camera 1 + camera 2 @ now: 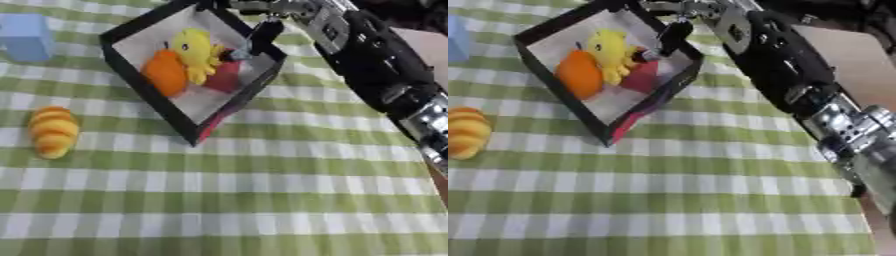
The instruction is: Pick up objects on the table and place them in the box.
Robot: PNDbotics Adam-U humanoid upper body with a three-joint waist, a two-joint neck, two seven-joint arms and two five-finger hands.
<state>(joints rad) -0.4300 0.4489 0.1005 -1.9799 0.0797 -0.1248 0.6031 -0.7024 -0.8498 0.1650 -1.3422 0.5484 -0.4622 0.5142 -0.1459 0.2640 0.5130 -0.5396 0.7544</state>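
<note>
From the head I look steeply down through both eyes at the surface [262,200]; both views share the box [131,75], shifted slightly leftward in the right eye

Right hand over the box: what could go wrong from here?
1. The right hand hangs over the box's far rim; pulling back, it might catch the rim and shift the box.
2. The croissant-like toy and blue block lie far left, an awkward cross-body reach.
</note>
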